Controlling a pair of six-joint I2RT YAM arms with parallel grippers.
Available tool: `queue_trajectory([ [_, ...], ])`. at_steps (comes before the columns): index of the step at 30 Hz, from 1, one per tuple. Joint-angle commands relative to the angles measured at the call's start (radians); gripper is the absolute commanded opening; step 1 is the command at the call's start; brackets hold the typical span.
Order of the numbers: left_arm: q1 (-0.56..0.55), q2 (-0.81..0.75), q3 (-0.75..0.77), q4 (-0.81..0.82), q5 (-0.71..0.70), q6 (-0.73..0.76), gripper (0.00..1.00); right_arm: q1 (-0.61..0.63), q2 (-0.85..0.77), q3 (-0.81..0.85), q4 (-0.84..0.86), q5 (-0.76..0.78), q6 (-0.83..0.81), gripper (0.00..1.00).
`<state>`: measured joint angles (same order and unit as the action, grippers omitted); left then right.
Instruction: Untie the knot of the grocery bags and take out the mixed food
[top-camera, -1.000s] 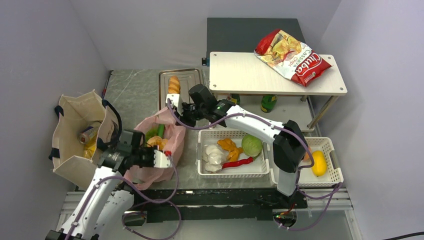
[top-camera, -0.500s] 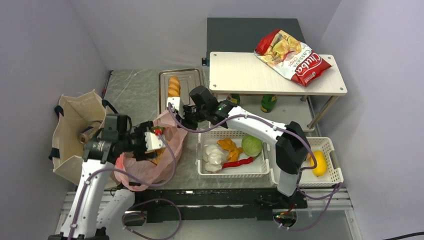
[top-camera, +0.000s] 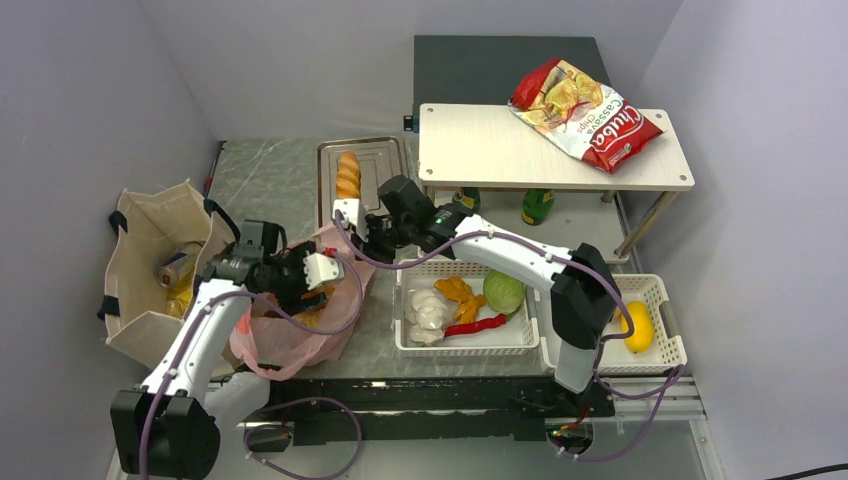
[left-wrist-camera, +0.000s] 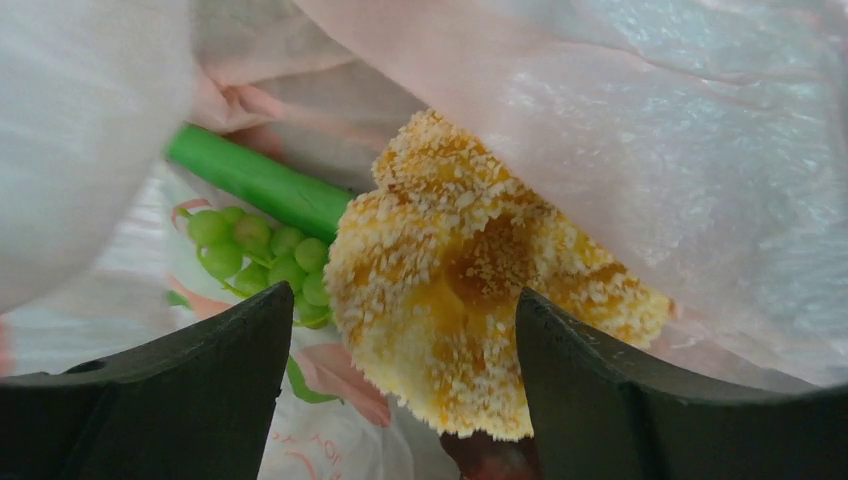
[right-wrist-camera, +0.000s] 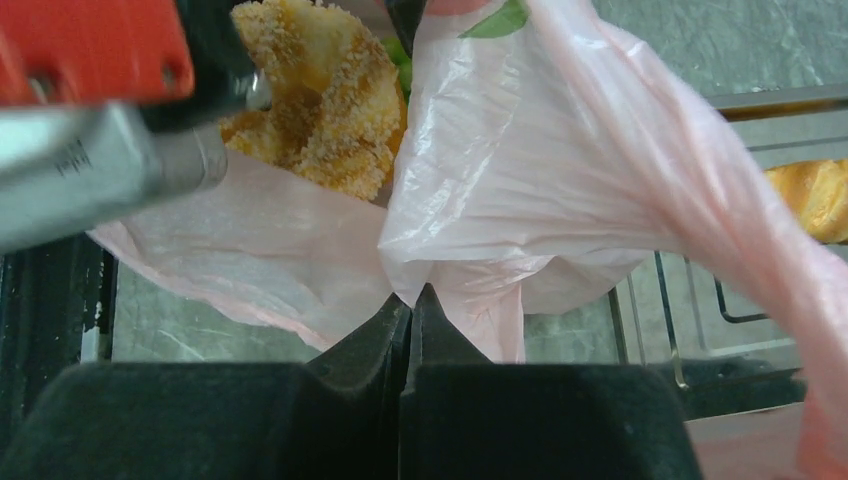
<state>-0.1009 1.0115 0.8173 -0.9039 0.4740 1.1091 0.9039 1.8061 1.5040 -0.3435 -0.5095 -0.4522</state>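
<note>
Left fingers (top-camera: 305, 281) gaped wide, empty, straddling bun (left-wrist-camera: 450, 290) at frame centre. Right fingers (right-wrist-camera: 405, 330) pinched shut on pink bag (right-wrist-camera: 520, 170). You needed to close on bun only, clear of film.

The red and yellow crinkled snack bag (top-camera: 585, 112), lying on the white wooden shelf (top-camera: 480, 150) at the far right, carries large white lettering that reads "Chuba", with the smaller words "Cassava chips" beside it. In the left wrist view, pink printed marks on the thin translucent pink plastic bag (left-wrist-camera: 650, 150) are too fragmentary to read
</note>
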Motion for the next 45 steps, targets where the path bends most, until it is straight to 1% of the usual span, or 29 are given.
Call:
queue_trajectory([
  [1, -0.046, -0.067, -0.101, 0.051, -0.089, 0.124, 0.81, 0.001, -0.030, -0.007, 0.018, -0.010, 0.002, 0.00],
  [3, -0.079, -0.145, -0.169, 0.056, -0.109, 0.156, 0.73, 0.001, -0.026, -0.010, 0.023, -0.010, 0.005, 0.00],
  [4, -0.098, -0.176, -0.193, 0.052, -0.122, 0.158, 0.66, -0.001, -0.024, -0.010, 0.026, -0.011, 0.007, 0.00],
  [6, -0.125, -0.199, -0.215, 0.023, -0.142, 0.151, 0.50, 0.001, -0.020, -0.009, 0.034, -0.016, 0.014, 0.00],
  [8, -0.133, -0.188, -0.193, -0.022, -0.137, 0.127, 0.29, 0.002, -0.013, -0.004, 0.038, -0.019, 0.018, 0.00],
  [10, -0.134, -0.180, -0.140, -0.054, -0.115, 0.078, 0.03, 0.001, -0.007, -0.001, 0.041, -0.021, 0.021, 0.00],
  [11, -0.134, -0.183, -0.102, -0.064, -0.097, 0.040, 0.00, 0.002, -0.006, -0.001, 0.042, -0.019, 0.021, 0.00],
  [15, -0.121, -0.227, 0.052, -0.090, 0.022, -0.094, 0.00, 0.000, -0.001, -0.005, 0.057, -0.008, 0.028, 0.00],
  [17, -0.117, -0.250, 0.118, -0.097, 0.084, -0.137, 0.00, 0.001, -0.004, -0.009, 0.062, -0.003, 0.029, 0.00],
  [19, -0.117, -0.276, 0.168, -0.083, 0.117, -0.181, 0.00, 0.001, -0.009, -0.016, 0.070, 0.006, 0.030, 0.00],
  [23, -0.114, -0.302, 0.260, -0.125, 0.170, -0.181, 0.00, -0.003, -0.023, -0.039, 0.086, 0.007, 0.040, 0.00],
  [27, -0.099, -0.302, 0.306, -0.171, 0.153, -0.197, 0.00, -0.004, -0.028, -0.052, 0.107, 0.004, 0.054, 0.00],
  [29, -0.091, -0.316, 0.294, -0.138, 0.083, -0.222, 0.00, -0.005, -0.032, -0.056, 0.116, 0.003, 0.056, 0.00],
  [30, -0.086, -0.330, 0.277, -0.096, 0.027, -0.245, 0.00, -0.005, -0.033, -0.058, 0.120, 0.005, 0.056, 0.00],
  [32, -0.085, -0.354, 0.216, 0.018, -0.145, -0.289, 0.00, -0.005, -0.041, -0.063, 0.125, 0.003, 0.055, 0.00],
  [33, -0.085, -0.361, 0.180, 0.078, -0.253, -0.297, 0.00, -0.006, -0.047, -0.065, 0.126, 0.001, 0.054, 0.00],
  [35, -0.085, -0.355, 0.113, 0.145, -0.415, -0.280, 0.00, -0.006, -0.055, -0.068, 0.127, -0.004, 0.052, 0.00],
  [37, -0.085, -0.338, 0.064, 0.175, -0.511, -0.263, 0.00, -0.005, -0.061, -0.065, 0.126, -0.011, 0.050, 0.00],
  [39, -0.085, -0.323, 0.018, 0.213, -0.572, -0.262, 0.00, -0.006, -0.064, -0.058, 0.124, -0.015, 0.048, 0.00],
  [41, -0.081, -0.315, 0.007, 0.250, -0.607, -0.301, 0.00, -0.006, -0.066, -0.046, 0.120, -0.010, 0.041, 0.00],
  [42, -0.066, -0.316, 0.026, 0.258, -0.585, -0.332, 0.00, -0.006, -0.067, -0.044, 0.120, -0.006, 0.037, 0.00],
  [43, -0.032, -0.323, 0.062, 0.234, -0.497, -0.371, 0.00, -0.007, -0.069, -0.044, 0.122, -0.002, 0.032, 0.00],
  [45, 0.052, -0.351, 0.165, 0.173, -0.220, -0.447, 0.00, -0.010, -0.074, -0.055, 0.133, 0.013, 0.024, 0.00],
])
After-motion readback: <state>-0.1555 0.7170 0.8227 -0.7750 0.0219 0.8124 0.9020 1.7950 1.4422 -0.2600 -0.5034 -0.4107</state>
